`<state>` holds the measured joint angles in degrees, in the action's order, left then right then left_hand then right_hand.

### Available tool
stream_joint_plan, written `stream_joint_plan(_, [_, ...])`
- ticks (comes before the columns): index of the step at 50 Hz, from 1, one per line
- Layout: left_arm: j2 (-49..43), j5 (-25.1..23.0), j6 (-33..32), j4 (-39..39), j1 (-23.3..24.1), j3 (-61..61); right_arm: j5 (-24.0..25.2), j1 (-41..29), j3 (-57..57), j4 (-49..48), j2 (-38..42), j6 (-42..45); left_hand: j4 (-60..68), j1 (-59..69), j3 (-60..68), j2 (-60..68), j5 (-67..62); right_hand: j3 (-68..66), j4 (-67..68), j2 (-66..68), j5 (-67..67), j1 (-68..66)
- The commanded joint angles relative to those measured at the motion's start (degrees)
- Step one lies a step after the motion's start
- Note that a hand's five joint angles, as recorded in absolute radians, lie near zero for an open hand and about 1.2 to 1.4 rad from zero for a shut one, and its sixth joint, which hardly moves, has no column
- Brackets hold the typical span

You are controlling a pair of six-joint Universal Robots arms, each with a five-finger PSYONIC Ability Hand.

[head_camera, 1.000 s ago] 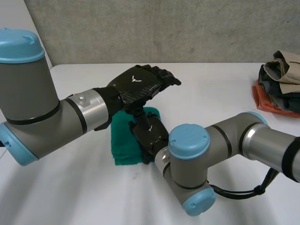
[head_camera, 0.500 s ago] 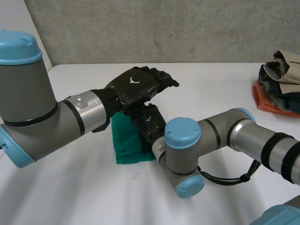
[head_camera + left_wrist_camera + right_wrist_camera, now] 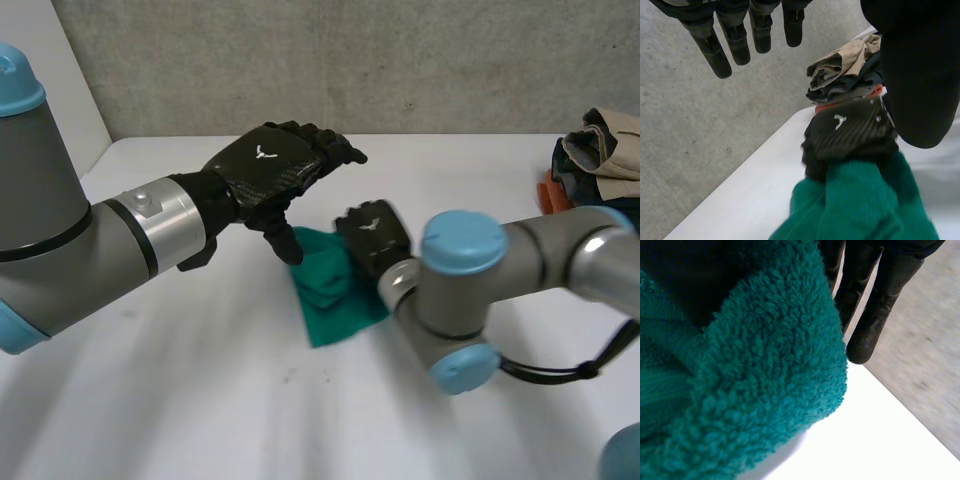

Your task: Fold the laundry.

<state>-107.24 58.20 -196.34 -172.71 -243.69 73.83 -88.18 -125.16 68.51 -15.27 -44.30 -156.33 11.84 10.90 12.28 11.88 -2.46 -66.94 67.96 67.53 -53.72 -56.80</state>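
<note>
A green towel point(image 3: 335, 300) lies folded and bunched on the white table point(image 3: 150, 400) near its middle. My right hand point(image 3: 372, 235) sits at the towel's right edge, shut on it, with the cloth gathered up against the palm point(image 3: 765, 380). In the left wrist view the back of my right hand point(image 3: 850, 135) faces the camera, its fingers holding the towel point(image 3: 860, 205). My left hand point(image 3: 270, 170) hovers open above and just left of the towel, fingers point(image 3: 722, 55) straight and apart from the cloth.
A pile of clothes point(image 3: 600, 175) in beige, dark and orange sits at the table's far right edge, also seen beyond my right hand point(image 3: 845, 70). A grey wall runs behind the table. My right arm's elbow point(image 3: 455, 310) lies low over the table.
My right hand closed on the towel and dragged it to the right across the table. My left hand lifted slightly and shifted left, staying open.
</note>
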Motion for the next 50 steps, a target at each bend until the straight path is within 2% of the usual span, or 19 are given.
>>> stream_joint_plan(1, [0.37,-0.01,0.52,0.00,-0.03,0.52,1.43,7.38,7.32,0.07,-5.17,3.40,1.90,2.84,1.46,1.86,-1.29,-13.06,12.04,12.47,-16.28,-23.20])
stream_joint_plan(3, [0.37,-0.01,0.52,-0.09,-0.12,1.05,2.57,8.18,9.00,0.07,-5.88,3.67,1.90,2.84,1.46,1.86,-1.29,-13.06,12.04,12.47,-16.28,-23.20])
stream_joint_plan(4, [0.45,-0.01,0.52,-0.09,-0.03,1.23,3.88,8.88,10.58,0.24,-6.40,3.75,1.90,2.84,1.46,1.86,-1.29,8.36,-9.38,-8.95,5.14,-1.78])
stream_joint_plan(5, [0.46,-0.01,0.52,-0.09,-0.03,1.49,4.42,9.14,11.37,0.42,-6.76,3.76,1.90,2.84,1.46,1.86,-1.29,23.06,-24.08,-23.66,19.84,12.92])
stream_joint_plan(7, [0.54,-0.01,0.52,-0.09,-0.03,1.58,5.04,9.41,12.78,0.51,-7.72,3.93,1.90,2.84,1.46,1.86,-1.29,43.31,-44.33,-43.91,40.09,33.17])
stream_joint_plan(12, [0.72,-0.10,0.52,-0.09,0.06,2.46,7.32,9.94,17.79,0.68,-11.76,4.02,1.90,2.84,1.46,1.86,-1.29,56.50,-57.52,-57.09,53.28,46.36])
stream_joint_plan(21, [0.72,-0.19,0.52,-0.09,0.32,2.72,8.99,11.08,20.96,0.16,-11.77,5.87,1.90,2.84,1.46,1.86,-1.29,56.94,-57.96,-57.53,53.72,46.80])
stream_joint_plan(30, [0.63,-0.28,0.52,-0.09,0.50,3.34,8.47,11.26,19.56,-0.55,-7.56,9.20,1.90,2.84,1.46,1.86,-1.29,56.94,-57.96,-57.53,53.72,46.80])
stream_joint_plan(50, [0.98,-0.28,0.61,-0.18,0.58,3.60,8.03,10.47,12.44,-4.24,-3.16,8.94,1.57,2.51,1.13,1.53,-0.95,56.94,-57.96,-57.53,53.72,46.80])
